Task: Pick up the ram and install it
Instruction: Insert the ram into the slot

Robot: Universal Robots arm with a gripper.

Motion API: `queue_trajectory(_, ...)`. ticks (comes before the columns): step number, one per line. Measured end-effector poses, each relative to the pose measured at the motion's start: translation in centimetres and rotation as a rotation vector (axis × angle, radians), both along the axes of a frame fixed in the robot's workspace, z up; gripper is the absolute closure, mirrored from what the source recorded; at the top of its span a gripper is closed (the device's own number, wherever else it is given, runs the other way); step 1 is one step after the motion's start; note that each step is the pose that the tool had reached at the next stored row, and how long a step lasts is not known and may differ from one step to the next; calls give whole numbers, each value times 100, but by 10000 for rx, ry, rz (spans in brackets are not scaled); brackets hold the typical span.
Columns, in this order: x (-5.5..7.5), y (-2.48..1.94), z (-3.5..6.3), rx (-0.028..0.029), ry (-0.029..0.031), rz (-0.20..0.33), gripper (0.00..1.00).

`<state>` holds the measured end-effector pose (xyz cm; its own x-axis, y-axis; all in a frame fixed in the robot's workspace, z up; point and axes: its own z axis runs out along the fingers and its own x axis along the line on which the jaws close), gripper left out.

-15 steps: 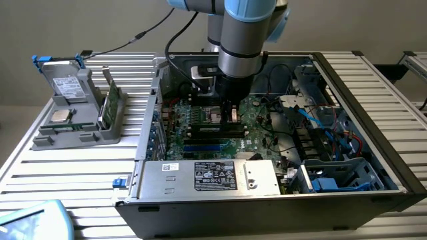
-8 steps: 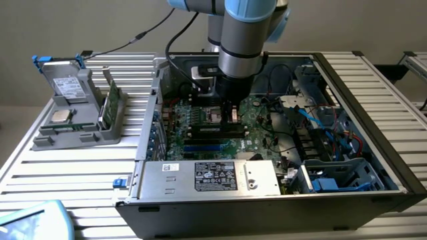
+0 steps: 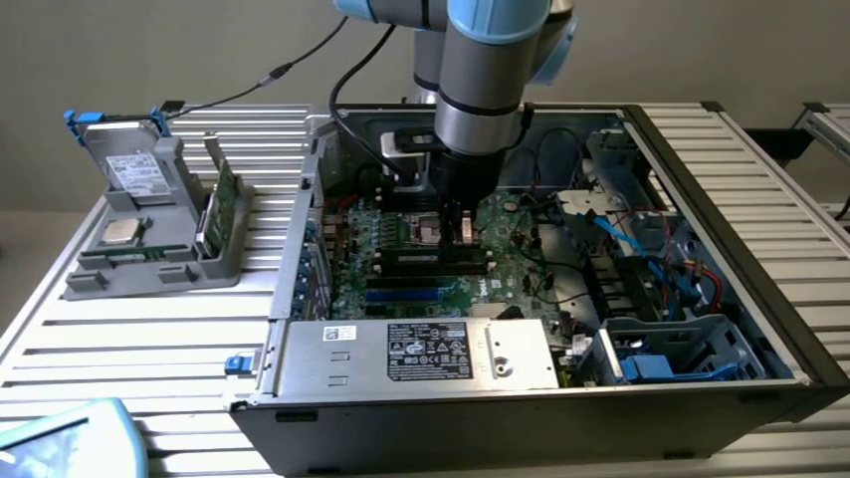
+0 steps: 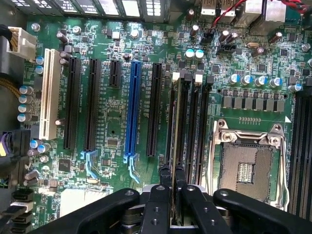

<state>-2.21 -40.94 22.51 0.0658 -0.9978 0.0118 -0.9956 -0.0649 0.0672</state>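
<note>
My gripper (image 3: 465, 235) reaches down into the open computer case (image 3: 770, 289), over the motherboard (image 3: 512, 264). In the wrist view the gripper (image 4: 173, 195) is shut on the ram (image 4: 176, 122), a thin stick seen edge-on. The ram stands upright in line with the leftmost of the black memory slots (image 4: 196, 126), beside the empty processor socket (image 4: 246, 168). Its lower edge is at or in that slot; I cannot tell whether it is seated. The ram shows below the gripper in the exterior view.
A grey holder (image 3: 146, 269) outside the case at the exterior view's left carries a broad green card (image 3: 221, 207) and a silver processor chip (image 3: 122, 232). The power supply (image 3: 412, 354) fills the case front. Cables (image 3: 651, 254) crowd the right side. Black and blue expansion slots (image 4: 132, 107) lie beside the ram.
</note>
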Motion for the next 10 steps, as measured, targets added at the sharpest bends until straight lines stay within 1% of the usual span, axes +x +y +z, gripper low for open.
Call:
queue_trajectory(6,0,6,-3,-7,1,-57,86)
queue_trajectory(10,0,7,-4,-47,2,-70,86)
